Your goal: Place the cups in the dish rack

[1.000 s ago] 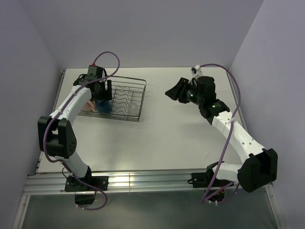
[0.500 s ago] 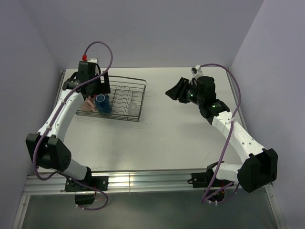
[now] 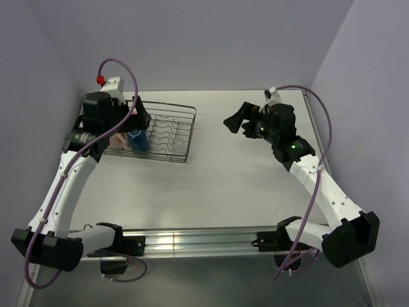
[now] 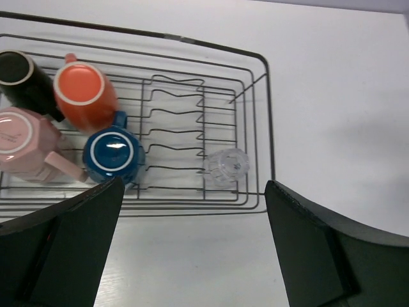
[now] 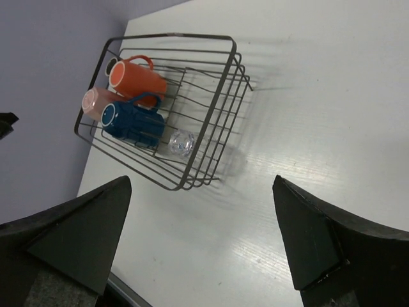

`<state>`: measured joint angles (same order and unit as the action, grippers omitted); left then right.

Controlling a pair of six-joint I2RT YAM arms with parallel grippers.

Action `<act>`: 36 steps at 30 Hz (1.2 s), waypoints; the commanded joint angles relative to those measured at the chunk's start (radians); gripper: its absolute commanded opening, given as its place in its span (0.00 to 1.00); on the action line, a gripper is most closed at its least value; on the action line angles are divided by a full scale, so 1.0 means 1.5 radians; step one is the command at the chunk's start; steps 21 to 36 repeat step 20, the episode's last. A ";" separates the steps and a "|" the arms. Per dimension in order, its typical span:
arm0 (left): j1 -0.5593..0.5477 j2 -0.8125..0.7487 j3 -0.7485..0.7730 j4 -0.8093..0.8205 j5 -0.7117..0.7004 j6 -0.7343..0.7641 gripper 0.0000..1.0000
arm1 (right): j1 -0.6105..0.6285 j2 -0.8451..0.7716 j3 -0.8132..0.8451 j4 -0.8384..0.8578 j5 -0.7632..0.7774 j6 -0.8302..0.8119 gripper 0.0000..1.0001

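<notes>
Left gripper [image 4: 195, 185]: spread, empty, above dish rack [image 4: 271, 121] rim.
Right gripper [image 5: 202, 182]: spread, empty, over table [image 3: 243, 185].
Cups [image 4: 114, 153]: inside rack.

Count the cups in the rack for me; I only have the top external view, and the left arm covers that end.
Observer: The left wrist view shows five in the dish rack: orange mug, dark mug, pink mug, blue mug and clear glass.
Operator: Confirm the glass is apart from the mugs.
Observer: It is. The divider row lies between it and the four mugs.
Operator: Report the claws.
Observer: The wrist views show the left claw and the right claw open, with nothing between the fingers.
</notes>
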<state>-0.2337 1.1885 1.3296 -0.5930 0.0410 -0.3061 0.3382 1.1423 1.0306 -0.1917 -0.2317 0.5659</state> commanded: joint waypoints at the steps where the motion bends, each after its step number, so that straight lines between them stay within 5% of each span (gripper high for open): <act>1: -0.006 -0.054 -0.044 0.056 0.067 -0.008 0.99 | 0.004 -0.050 0.020 0.000 0.032 -0.017 1.00; 10: -0.011 -0.182 -0.172 0.126 0.111 -0.020 0.99 | 0.004 -0.174 -0.059 -0.030 0.072 -0.021 1.00; 20: -0.011 -0.216 -0.208 0.137 0.116 -0.027 0.99 | 0.004 -0.283 -0.109 -0.053 0.103 -0.030 1.00; 36: -0.011 -0.216 -0.208 0.137 0.116 -0.027 0.99 | 0.004 -0.283 -0.109 -0.053 0.103 -0.030 1.00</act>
